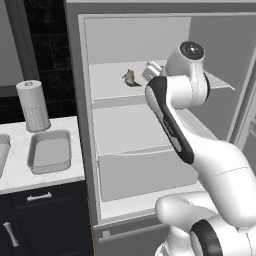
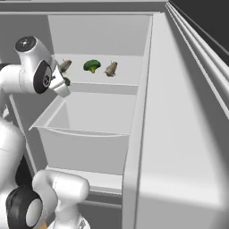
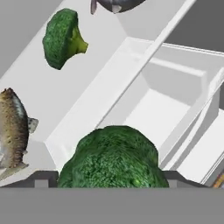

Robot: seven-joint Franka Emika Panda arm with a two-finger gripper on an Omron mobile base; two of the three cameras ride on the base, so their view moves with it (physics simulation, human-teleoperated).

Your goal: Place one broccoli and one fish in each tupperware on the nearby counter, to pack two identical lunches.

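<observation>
- Refrigerator (image 1: 150, 125): a tall open cabinet with smooth pale grey walls, flat shelves and a boxy drawer. The robot works at its upper shelf, so the step in hand reads as fetching a broccoli for the first lunch.
- Counter (image 1: 17, 172): white marble-patterned top with grey veins over dark cabinet fronts, at 9 o'clock from the refrigerator in the left base view.
- Tupperware (image 1: 49, 151): one shallow grey rectangular tray with rounded corners and a flat rim, lying empty on the counter; a second tray is cut off at the left edge of the left base view.
- Ribbed white canister (image 1: 33, 105): an upright cylinder just behind the tray, at 12 o'clock from it.
- Gripper (image 2: 63, 82): small and dark, at the front edge of the upper shelf. In the hand view a bumpy green head, the held broccoli (image 3: 111, 159), sits right between the finger tips; it appears clamped, though the contact itself is hidden.
- Shelf broccoli (image 3: 61, 38): a knobbly dark green crown with a paler stalk, at 11 o'clock in the hand view, lying loose.
- Brown fish (image 3: 13, 129): mottled and scaly, tapering, at 9 o'clock in the hand view.
- Grey fish (image 3: 114, 4): smooth and dark, cut off at 12 o'clock.
- Next move, as judged: draw the arm out of the refrigerator and carry the load left to the tray, keeping clear of the shelf lip.
</observation>
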